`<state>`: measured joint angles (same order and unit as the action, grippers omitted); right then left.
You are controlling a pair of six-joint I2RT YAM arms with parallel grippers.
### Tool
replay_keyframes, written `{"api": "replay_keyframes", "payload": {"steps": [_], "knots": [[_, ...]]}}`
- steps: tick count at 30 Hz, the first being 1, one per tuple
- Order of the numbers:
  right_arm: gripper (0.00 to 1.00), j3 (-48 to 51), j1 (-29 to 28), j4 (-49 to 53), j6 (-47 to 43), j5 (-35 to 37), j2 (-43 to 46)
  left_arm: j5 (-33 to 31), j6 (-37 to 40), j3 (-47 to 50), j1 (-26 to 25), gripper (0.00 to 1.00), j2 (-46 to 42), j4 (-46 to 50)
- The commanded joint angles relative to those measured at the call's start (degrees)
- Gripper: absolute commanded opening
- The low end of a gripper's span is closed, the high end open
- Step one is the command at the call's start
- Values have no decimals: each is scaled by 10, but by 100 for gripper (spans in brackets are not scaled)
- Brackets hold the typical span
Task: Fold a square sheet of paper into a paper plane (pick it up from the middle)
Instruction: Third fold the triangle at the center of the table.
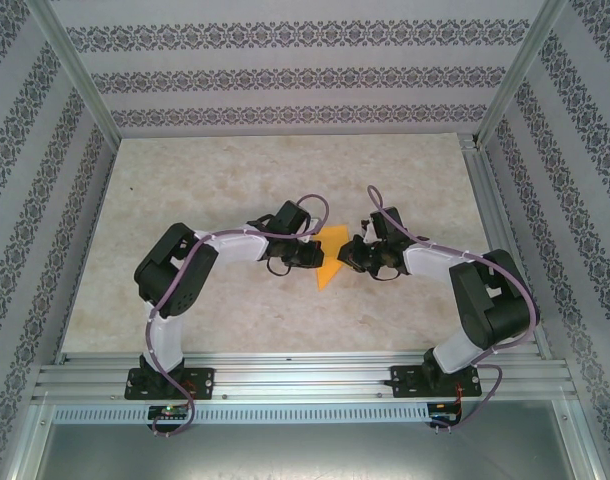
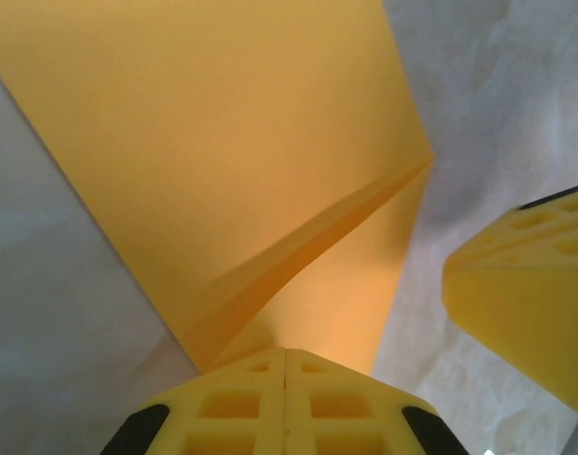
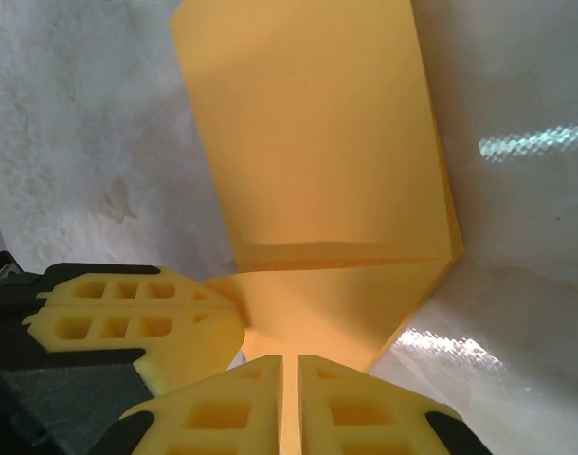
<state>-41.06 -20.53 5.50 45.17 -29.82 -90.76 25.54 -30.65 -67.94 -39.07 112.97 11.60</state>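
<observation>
The orange-yellow sheet of paper (image 1: 331,260) is folded to a pointed outline and sits mid-table between the two grippers. My left gripper (image 1: 307,254) is at its left edge. In the left wrist view the paper (image 2: 223,142) runs into the tips of the left gripper (image 2: 286,353), which is shut on it, and a raised fold rises from the pinch. My right gripper (image 1: 355,254) is at the right edge. In the right wrist view the paper (image 3: 317,142) shows a crosswise crease, and the right gripper (image 3: 289,362) is part open with its near edge between the fingertips.
The beige mottled table top (image 1: 235,180) extends around the paper, enclosed by patterned walls and an aluminium frame (image 1: 305,375) at the near edge. The right gripper's yellow fingers (image 2: 531,284) show beside the paper, and the left gripper's fingers (image 3: 137,322) sit close to the right gripper's.
</observation>
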Motion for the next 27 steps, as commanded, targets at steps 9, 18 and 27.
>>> {"api": "replay_keyframes", "payload": {"steps": [9,18,27], "knots": [[13,-6,-18,-8,17,14,11,-29,17,-1,-2,5,29,4],[13,-20,-25,-18,24,30,-2,-35,18,8,-2,3,25,5],[10,-53,-1,-10,-5,27,-86,-43,30,-6,-2,2,29,27]]}}
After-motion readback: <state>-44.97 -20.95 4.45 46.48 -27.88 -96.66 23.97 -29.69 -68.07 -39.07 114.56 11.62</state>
